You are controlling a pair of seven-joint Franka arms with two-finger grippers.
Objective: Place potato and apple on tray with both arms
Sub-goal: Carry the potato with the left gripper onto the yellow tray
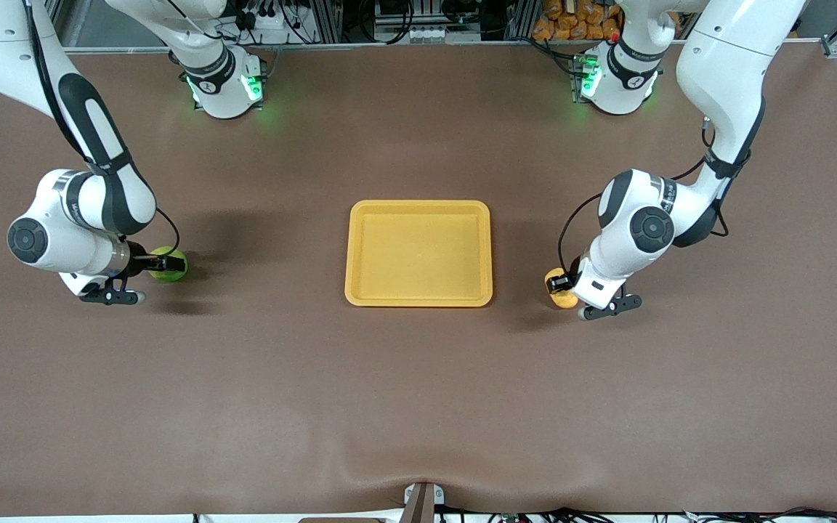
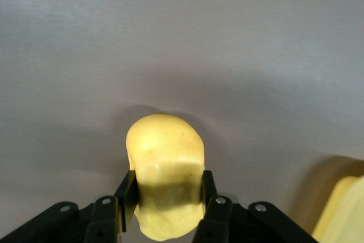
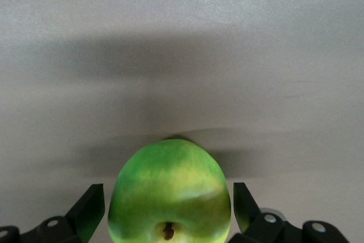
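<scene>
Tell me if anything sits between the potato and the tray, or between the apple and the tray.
Nothing visible does. The potato, gripped by the left gripper, and the apple, flanked by the open right gripper, each have only bare table between them and the tray.

Place: a robotics lab
Signs: two white arms (image 1: pixel 84 181) bolted by green-lit bases (image 1: pixel 226 87) along one edge of a brown-covered table (image 1: pixel 418 392)
Surroundings: aluminium framing and cables (image 1: pixel 389 22) just past that edge
</scene>
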